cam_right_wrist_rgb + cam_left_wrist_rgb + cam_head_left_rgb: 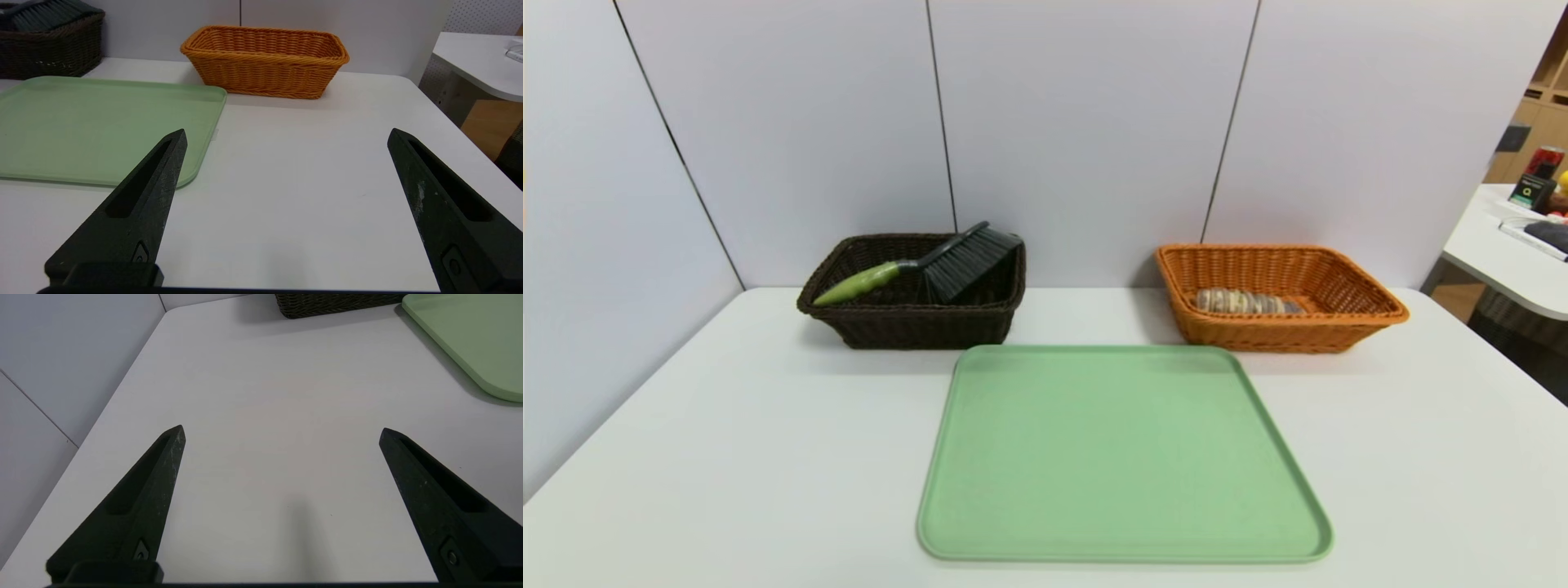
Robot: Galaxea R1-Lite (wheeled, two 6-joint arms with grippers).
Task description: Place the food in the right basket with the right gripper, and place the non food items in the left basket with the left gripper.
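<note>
The striped bread roll (1245, 302) lies inside the orange right basket (1372, 314) at the back right of the table. A hand brush (931, 265) with a green handle and black bristles leans in the dark brown left basket (907, 327) at the back left. No pen shows. Neither arm appears in the head view. My left gripper (282, 430) hovers open over bare table near the left front, nothing between its fingers. My right gripper (287, 134) hovers open over bare table at the right front, facing the orange basket (265, 61).
A light green tray (1123, 457) with nothing on it lies in the middle of the white table, in front of both baskets. Grey partition walls close the back and left. A second white table (1511, 261) with clutter stands off to the right.
</note>
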